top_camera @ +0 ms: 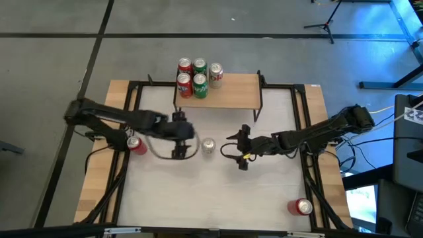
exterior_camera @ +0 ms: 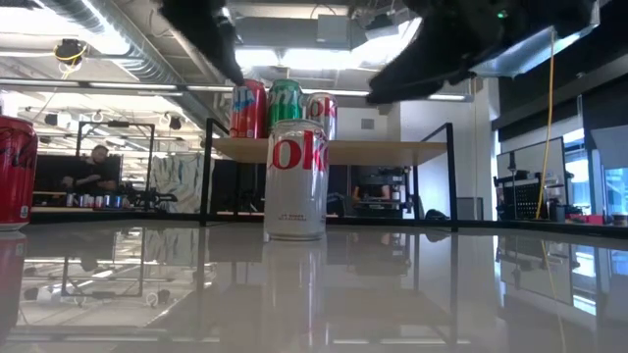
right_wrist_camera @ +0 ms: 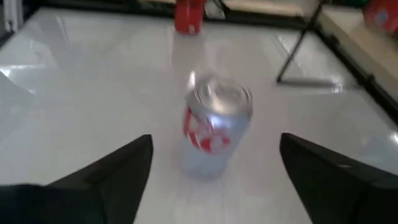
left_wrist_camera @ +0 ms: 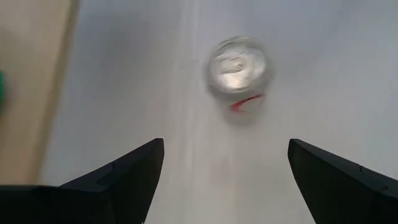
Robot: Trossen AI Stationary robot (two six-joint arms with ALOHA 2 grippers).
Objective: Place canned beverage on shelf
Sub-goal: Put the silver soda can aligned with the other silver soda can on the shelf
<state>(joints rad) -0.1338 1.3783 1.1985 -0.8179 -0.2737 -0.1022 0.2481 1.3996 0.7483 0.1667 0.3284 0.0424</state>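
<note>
Silver Diet Coke can (top_camera: 208, 146) is seen upright on the white tabletop (top_camera: 264, 198), between the two grippers, free of both. Right gripper (top_camera: 232, 147) sits just beside it, fingers spread wide and released; in the right wrist view the can (right_wrist_camera: 213, 132) is framed ahead of and between the fingers, not touched. Left gripper (top_camera: 180, 141) is on the can's other side, also spread and empty; from its wrist camera the can top (left_wrist_camera: 238, 65) is viewed from above, ahead of the fingers.

Shelf (top_camera: 231, 92) lies beyond the can from both tools, with five cans (top_camera: 197, 76) clustered at one end; the rest of the board is bare.

Handling, judged: thin aluminium wall, rigid if full, dentable if over-squeezed; smooth, slippery surface; weight cannot be told. A grasp at mid-body, fingers across the diameter, is advised, with the can kept upright. Tipping is expected if only one finger makes contact first.
</note>
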